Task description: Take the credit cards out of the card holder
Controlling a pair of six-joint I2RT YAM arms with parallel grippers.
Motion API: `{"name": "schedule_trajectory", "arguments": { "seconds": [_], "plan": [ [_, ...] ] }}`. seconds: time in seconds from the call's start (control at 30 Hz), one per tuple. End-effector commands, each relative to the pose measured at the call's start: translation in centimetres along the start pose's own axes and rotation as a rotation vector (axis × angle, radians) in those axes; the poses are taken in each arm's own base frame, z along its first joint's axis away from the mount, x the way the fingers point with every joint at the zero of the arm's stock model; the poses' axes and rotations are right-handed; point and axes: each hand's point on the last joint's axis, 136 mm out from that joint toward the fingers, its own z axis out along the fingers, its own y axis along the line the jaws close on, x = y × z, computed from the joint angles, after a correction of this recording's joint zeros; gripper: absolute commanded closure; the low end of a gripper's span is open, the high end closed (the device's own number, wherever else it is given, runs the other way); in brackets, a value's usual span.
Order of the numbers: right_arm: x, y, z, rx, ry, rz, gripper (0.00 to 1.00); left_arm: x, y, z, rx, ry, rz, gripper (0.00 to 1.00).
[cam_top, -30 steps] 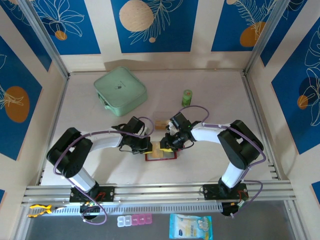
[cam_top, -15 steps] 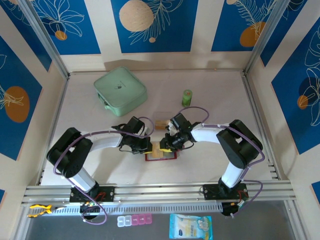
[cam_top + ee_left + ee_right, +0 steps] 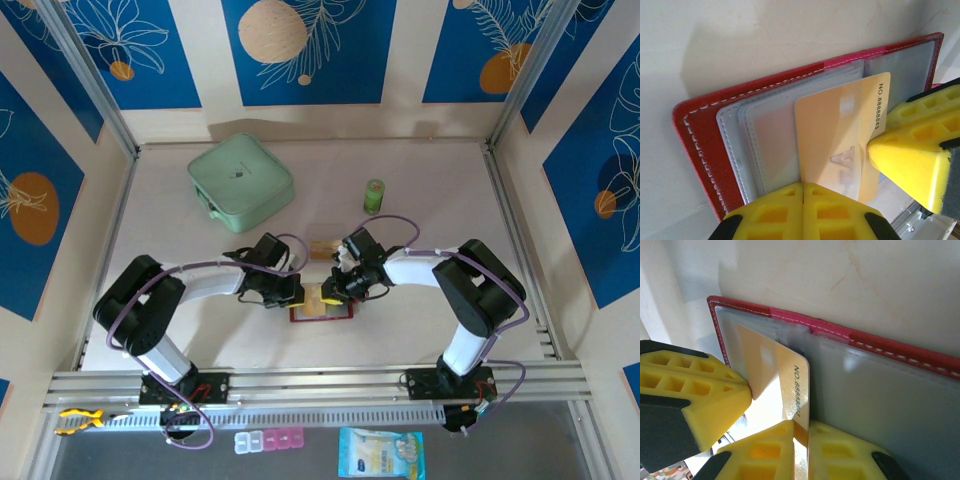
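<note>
1. The card holder (image 3: 697,145) lies open and flat on the table (image 3: 420,170), between the two wrists, near the front edge.
2. A yellow-orange credit card (image 3: 832,135) sticks partway out of a clear sleeve (number strip visible on its free edge).
3. The right gripper (image 3: 801,427) is closing on that card; the card's edge runs down between its two yellow fingers.
4. The left gripper (image 3: 803,187) is nearly closed, tips almost together at the card's near corner over the sleeves. I can't tell if anything is nipped between them.
5. A tan flat piece (image 3: 322,247) lies on the table just beyond the holder.
6. Compared with the earlier top views, arms, holder and tan piece sit in the same spots, with no visible shift.
</note>
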Motion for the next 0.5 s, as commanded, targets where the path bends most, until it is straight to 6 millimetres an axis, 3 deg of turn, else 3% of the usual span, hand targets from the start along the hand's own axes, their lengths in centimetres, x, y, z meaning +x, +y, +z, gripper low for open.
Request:
{"name": "schedule_trajectory", "arguments": {
  "seconds": [0.0,0.47],
  "plan": [
    [0.5,0.0,-0.2,-0.007,0.010,0.009,0.89,1.2,2.3,0.3,-0.090,0.032,-0.034,1.00],
    [0.6,-1.4,-2.2,0.046,-0.021,0.009,0.91,1.2,2.2,0.2,-0.089,0.031,-0.031,1.00]
  ]
}}
